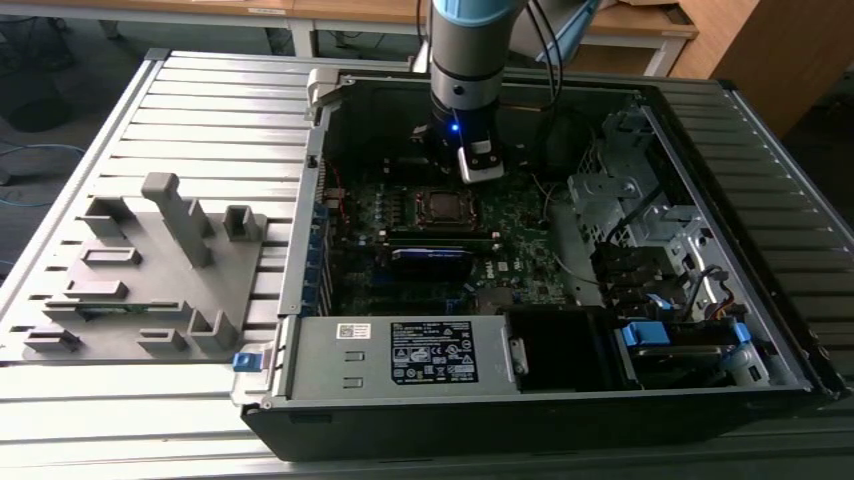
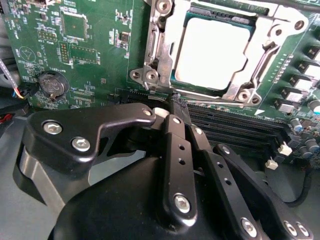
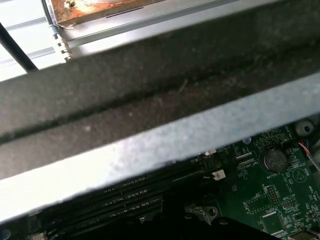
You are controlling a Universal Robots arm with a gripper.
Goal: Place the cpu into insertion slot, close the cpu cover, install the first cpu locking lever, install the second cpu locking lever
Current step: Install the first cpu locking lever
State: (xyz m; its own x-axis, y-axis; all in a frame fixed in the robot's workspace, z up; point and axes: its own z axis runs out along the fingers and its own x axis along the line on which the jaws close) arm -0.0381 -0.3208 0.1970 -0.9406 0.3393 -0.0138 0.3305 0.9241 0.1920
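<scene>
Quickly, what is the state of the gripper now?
Gripper: shut, nothing seen in it, tips close to the cpu cover.

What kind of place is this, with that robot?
Probably a robotics lab or workshop: a robot arm reaches into an open computer case lying on a slatted metal table, with wooden desks behind.

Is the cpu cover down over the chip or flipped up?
Down: in the second wrist view the cpu cover lies flat, framing the cpu through its window.
</scene>
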